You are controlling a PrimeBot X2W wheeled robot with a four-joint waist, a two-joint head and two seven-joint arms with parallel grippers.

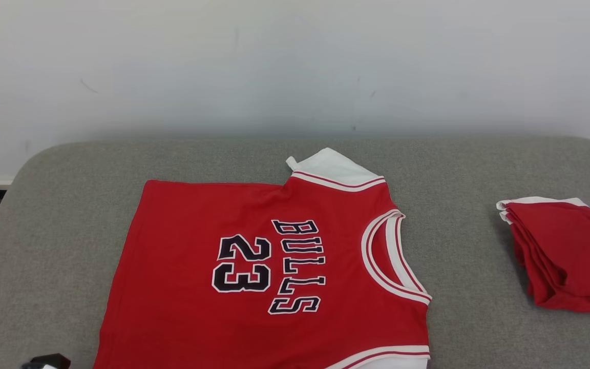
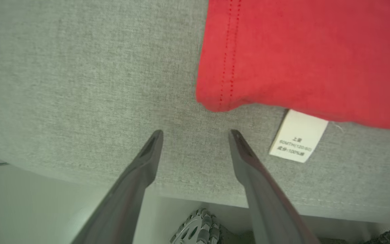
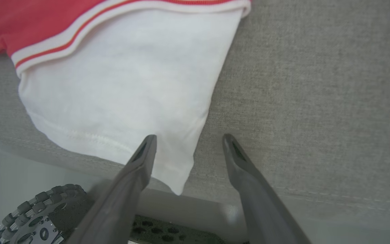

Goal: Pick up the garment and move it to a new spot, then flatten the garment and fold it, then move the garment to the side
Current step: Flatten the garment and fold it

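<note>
A red jersey (image 1: 254, 266) with "BULLS 23" in black lies spread flat on the grey table (image 1: 69, 215), neck hole toward the right, white sleeves at top and bottom. In the left wrist view its red hem corner (image 2: 222, 98) and a white care label (image 2: 298, 135) lie just beyond my open left gripper (image 2: 195, 135), whose fingers hover over bare fabric near the table's front edge. My open right gripper (image 3: 186, 142) hangs at the front edge too, its left finger (image 3: 141, 159) over the tip of the white sleeve (image 3: 127, 95).
A second red garment (image 1: 561, 251), folded, rests at the table's right side. A white wall stands behind the table. Below the front edge, the robot's wheels (image 3: 32, 213) show. A dark part of my left arm (image 1: 46, 361) peeks in at the head view's bottom left.
</note>
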